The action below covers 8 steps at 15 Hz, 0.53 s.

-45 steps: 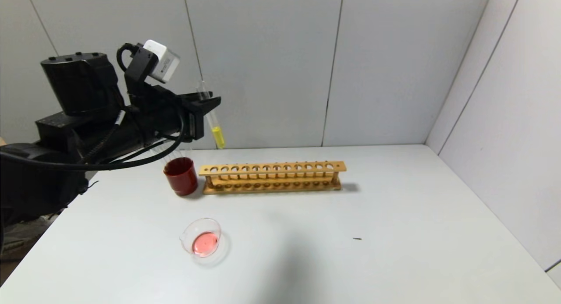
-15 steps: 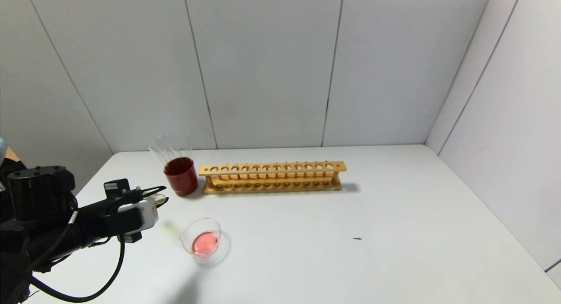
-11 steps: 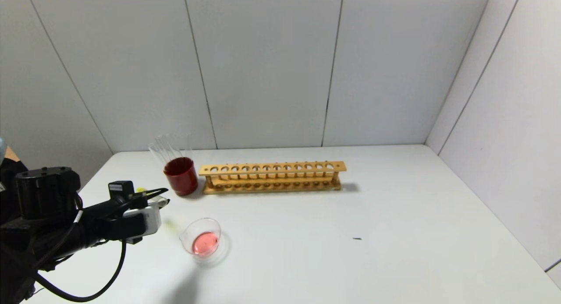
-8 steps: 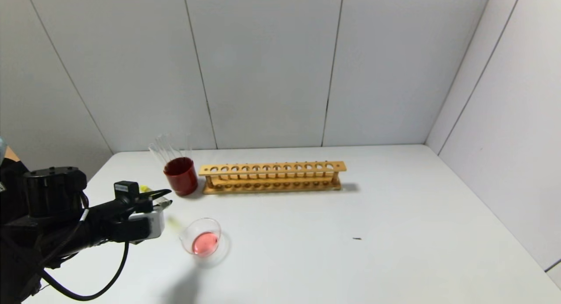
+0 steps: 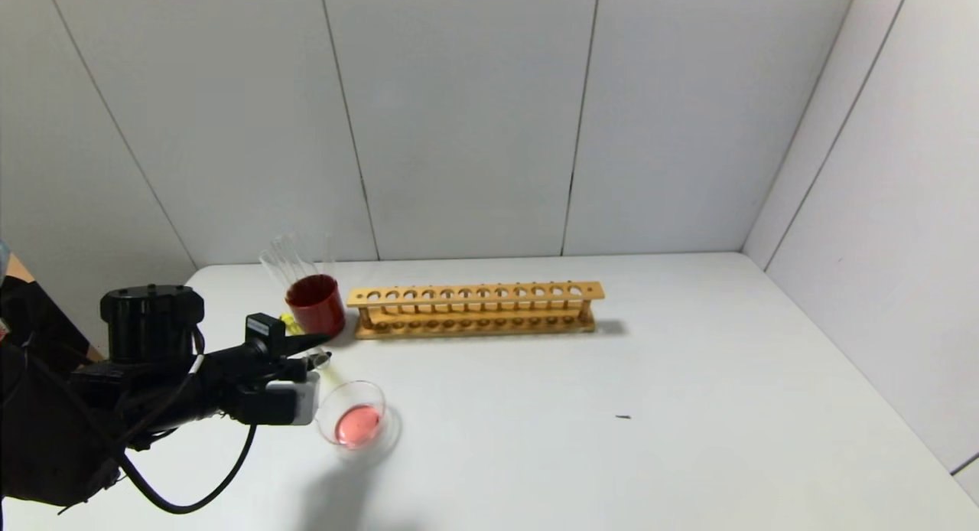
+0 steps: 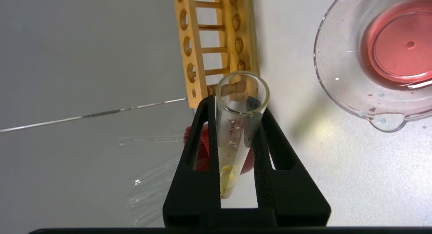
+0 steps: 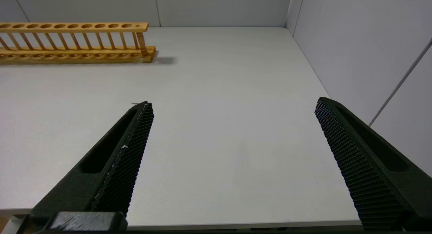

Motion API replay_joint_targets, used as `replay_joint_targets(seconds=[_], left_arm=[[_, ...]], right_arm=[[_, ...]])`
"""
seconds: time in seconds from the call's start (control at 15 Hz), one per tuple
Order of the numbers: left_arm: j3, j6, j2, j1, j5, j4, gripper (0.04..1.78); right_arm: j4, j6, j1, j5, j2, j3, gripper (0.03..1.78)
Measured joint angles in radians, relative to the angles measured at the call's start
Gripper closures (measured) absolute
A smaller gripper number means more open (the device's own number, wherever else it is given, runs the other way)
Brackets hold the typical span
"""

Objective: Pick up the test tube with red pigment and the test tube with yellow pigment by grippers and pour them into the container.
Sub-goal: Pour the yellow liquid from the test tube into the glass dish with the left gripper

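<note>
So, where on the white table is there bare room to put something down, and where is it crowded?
Bare: the white table right of the long wooden tube rack, under the open right claw. Crowded: the left side, where the left claw holds the yellow-liquid tube between the dark red cup and the clear glass dish.

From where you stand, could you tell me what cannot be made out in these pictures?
- Head view: the yellow tube is mostly hidden behind the left gripper; whether its mouth is over the dish is unclear.
- Left wrist view: the dish is cut off by the frame edge.
- Tubes in the red cup: too faint to count.
- Right gripper: outside the head view.
</note>
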Motion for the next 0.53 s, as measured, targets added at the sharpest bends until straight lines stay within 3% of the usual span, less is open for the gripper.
replay_joint_targets(seconds=[0.53], left_arm=[[0.005, 0.155, 0.003, -0.014, -0.01, 0.04, 1.49]], right_arm=[[0.0, 0.0, 0.0, 0.0, 0.0, 0.0, 0.06]])
